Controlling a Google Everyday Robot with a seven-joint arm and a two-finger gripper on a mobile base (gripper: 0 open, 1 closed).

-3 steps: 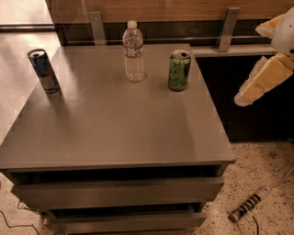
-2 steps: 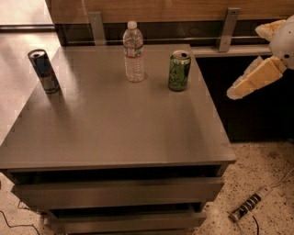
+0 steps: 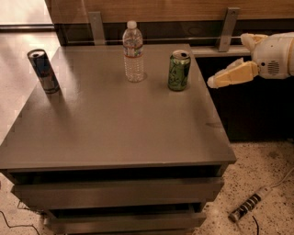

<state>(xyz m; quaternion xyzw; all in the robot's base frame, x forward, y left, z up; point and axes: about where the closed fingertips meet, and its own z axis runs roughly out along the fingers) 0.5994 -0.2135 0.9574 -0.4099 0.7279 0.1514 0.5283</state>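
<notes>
The green can stands upright near the back right corner of the grey table top, its opened lid facing up. It is the thing nearest to my gripper, which hangs in the air off the table's right edge, at about the can's height and a little apart from it, touching nothing. My claw is spread and empty: the lower finger points left and slightly down toward the can, and the upper finger sits apart from it, above, with only air between the two. The white wrist behind them runs out of view on the right.

Left of the green can, near it but not touching, a clear water bottle with a white cap stands upright. Well apart from both, close to the left edge of the table, a dark can stands upright too.

Under the top I see two drawer fronts, one above the other. Behind the table runs a wooden panel with two metal brackets. On the speckled floor at the lower right lies a power strip with its cord.
</notes>
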